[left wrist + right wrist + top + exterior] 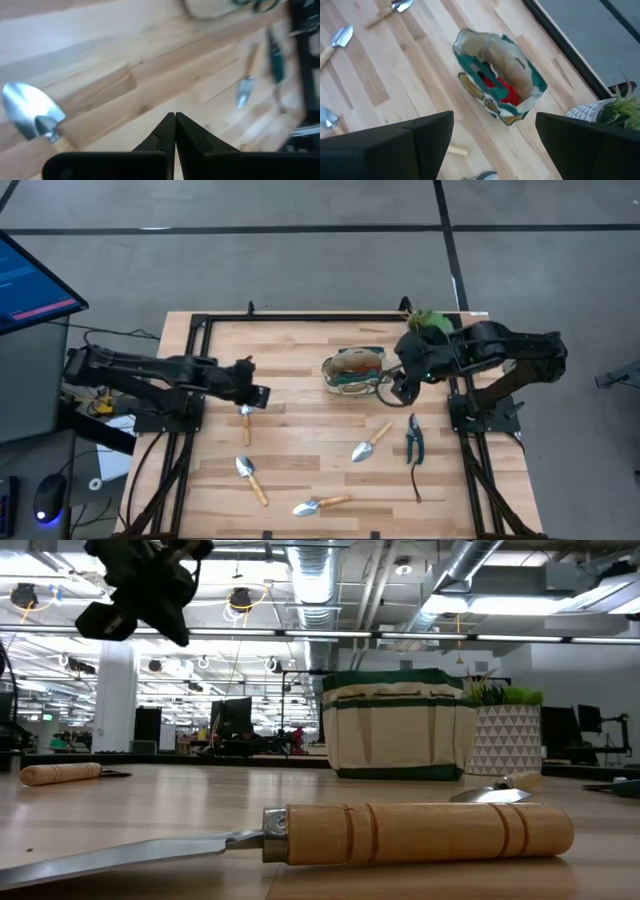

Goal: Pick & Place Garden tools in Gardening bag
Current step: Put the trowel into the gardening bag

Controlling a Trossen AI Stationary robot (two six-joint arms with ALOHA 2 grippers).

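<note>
R gripper (402, 387) wide open, empty, just beside gardening bag (354, 370); red glove (502, 91) already in. L gripper (256, 392) closed, empty, over trowel (245, 423). Next prob: open, drop, grab handle. Shears (413, 438) still on table.

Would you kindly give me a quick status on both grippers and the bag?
Left gripper shut, empty, above a trowel. Right gripper open beside gardening bag. Red glove inside the bag. Three more trowels and shears still out.

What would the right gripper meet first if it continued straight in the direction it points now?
Probably the gardening bag: the right gripper is open, and the bag's mouth, with something red inside, lies straight ahead between the fingers. Depth is unclear.
</note>
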